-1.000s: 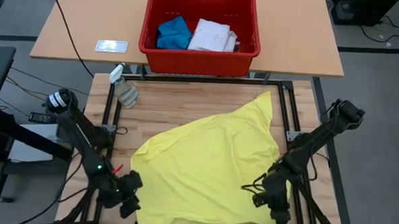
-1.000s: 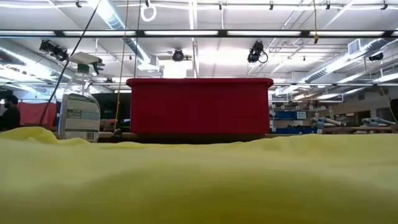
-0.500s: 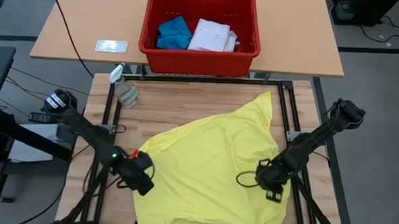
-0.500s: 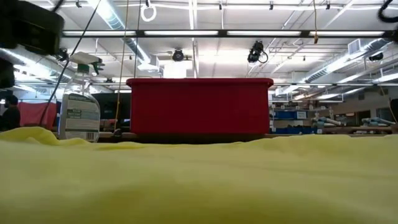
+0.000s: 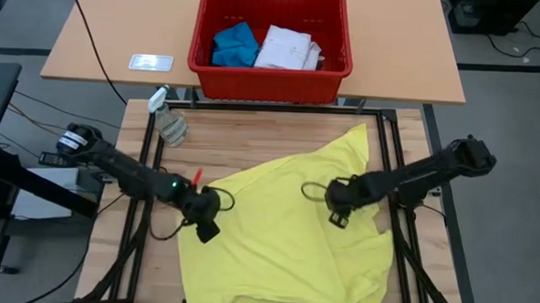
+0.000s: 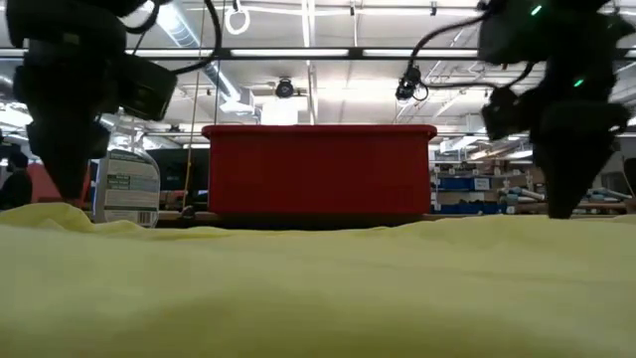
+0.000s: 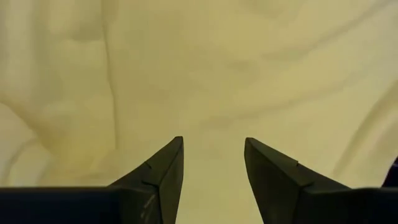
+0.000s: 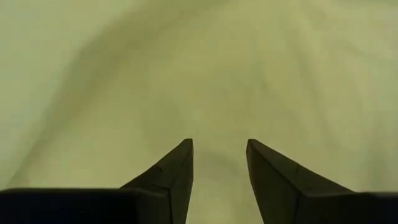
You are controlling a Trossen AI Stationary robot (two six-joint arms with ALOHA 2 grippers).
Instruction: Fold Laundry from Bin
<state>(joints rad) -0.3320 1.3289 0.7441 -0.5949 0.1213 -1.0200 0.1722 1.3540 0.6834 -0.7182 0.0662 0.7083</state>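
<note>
The bright yellow T-shirt (image 5: 280, 230) lies spread and wrinkled on the wooden table; it fills the foreground of the low view (image 6: 318, 288). My left gripper (image 5: 207, 229) hangs open over the shirt's left edge, pointing steeply down (image 7: 213, 149). My right gripper (image 5: 335, 215) hangs open over the shirt's right half, also pointing down (image 8: 219, 152). In the low view both sets of fingertips show just above the cloth. The red bin (image 5: 269, 74) stands on the tan table beyond, with a blue piece (image 5: 235, 45) and a white shirt (image 5: 288, 47) inside.
A clear spray bottle (image 5: 168, 121) stands at the wooden table's far left corner. A small white card (image 5: 151, 62) lies on the tan table, left of the bin. A black metal frame (image 5: 385, 138) runs along the wooden table's edges.
Both grippers have come from the table's near edge toward its far edge and the middle: the left toward the right, the right toward the left. The right gripper has tipped to point more steeply down. In the low view both have come into sight. The shirt lies as before.
</note>
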